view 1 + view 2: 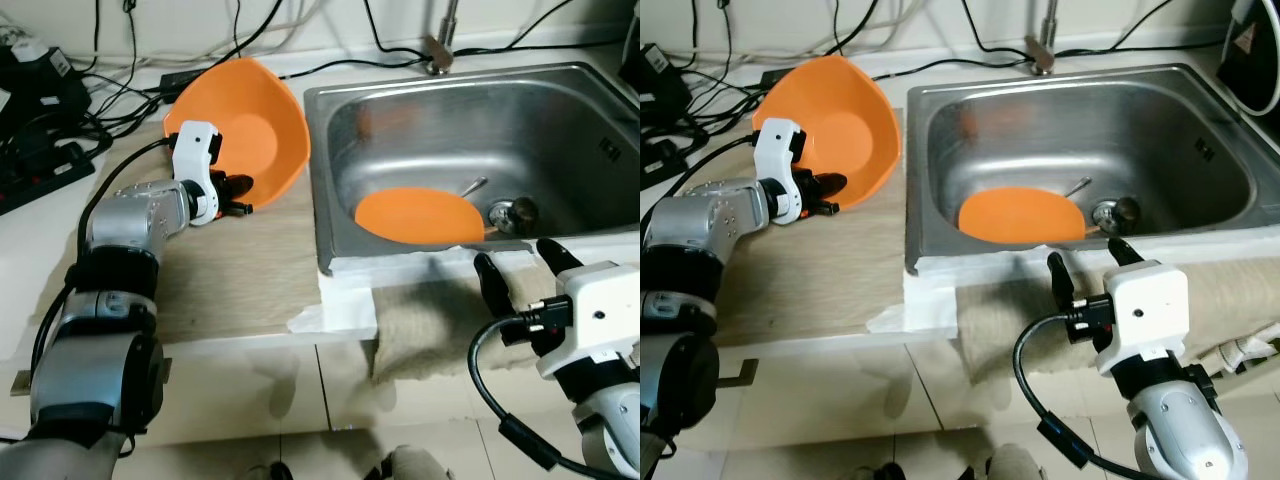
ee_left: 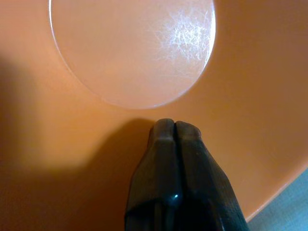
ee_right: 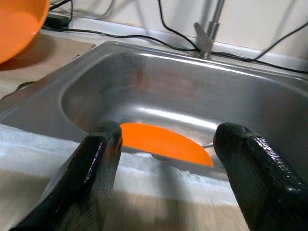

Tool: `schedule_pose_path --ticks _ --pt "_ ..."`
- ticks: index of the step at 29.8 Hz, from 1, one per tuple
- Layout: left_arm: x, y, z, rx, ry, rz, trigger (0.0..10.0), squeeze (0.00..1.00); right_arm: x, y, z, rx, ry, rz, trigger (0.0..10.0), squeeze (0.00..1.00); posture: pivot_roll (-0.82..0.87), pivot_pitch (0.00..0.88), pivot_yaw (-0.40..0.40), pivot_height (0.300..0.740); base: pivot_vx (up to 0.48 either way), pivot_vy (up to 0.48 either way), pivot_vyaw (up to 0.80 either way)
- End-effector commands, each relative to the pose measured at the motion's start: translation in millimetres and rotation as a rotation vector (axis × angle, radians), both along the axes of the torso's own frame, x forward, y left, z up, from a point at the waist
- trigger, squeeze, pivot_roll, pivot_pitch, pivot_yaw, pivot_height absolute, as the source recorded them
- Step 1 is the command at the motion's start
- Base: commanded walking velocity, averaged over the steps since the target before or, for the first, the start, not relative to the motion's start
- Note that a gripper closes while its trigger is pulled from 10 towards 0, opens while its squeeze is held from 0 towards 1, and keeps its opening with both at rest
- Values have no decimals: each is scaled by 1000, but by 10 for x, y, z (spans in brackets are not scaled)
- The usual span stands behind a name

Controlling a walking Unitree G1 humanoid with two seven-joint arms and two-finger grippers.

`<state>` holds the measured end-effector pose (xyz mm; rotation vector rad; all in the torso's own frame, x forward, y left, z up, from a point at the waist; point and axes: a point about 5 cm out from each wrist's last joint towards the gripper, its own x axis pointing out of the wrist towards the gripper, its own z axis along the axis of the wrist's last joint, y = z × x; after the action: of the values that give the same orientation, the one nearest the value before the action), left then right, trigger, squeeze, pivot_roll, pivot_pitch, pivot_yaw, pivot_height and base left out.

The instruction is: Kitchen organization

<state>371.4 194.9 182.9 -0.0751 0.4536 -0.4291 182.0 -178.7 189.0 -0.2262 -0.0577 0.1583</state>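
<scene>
Beige worktop (image 1: 240, 280) runs along the wall, with a steel sink (image 1: 560, 100) set into its right part and black cables (image 1: 60, 120) piled at its back left corner. An orange bowl (image 1: 262, 115) stands tilted on its edge on the worktop, just beside the sink's left rim, its hollow turned toward the left gripper (image 1: 240, 195). That gripper's two black fingers (image 2: 175, 159) are pressed together with nothing between them, their tips against the bowl's inner wall below its pale round base. An orange plate (image 1: 418, 216) lies in the sink basin near its front wall, beside the drain (image 1: 512, 212). The right gripper (image 1: 520, 268) hovers at the sink's front rim, fingers spread wide and empty, the plate beyond them.
</scene>
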Motion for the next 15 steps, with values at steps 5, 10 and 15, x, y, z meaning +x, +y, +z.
schedule_pose_path --ticks 5,10,15 --pt "-393 14 -526 19 274 25 10000 0 102 28 -16 11 -5 55 10000 0 -126 100 40 732 0 0 0" --pt "-581 -32 -447 5 265 28 10000 0 214 60 -37 16 -9 94 10000 0 -92 90 25 732 0 0 0" --pt "-636 -67 -361 -1 246 23 10000 0 250 66 -51 15 -10 101 10000 0 -82 88 21 732 0 0 0"
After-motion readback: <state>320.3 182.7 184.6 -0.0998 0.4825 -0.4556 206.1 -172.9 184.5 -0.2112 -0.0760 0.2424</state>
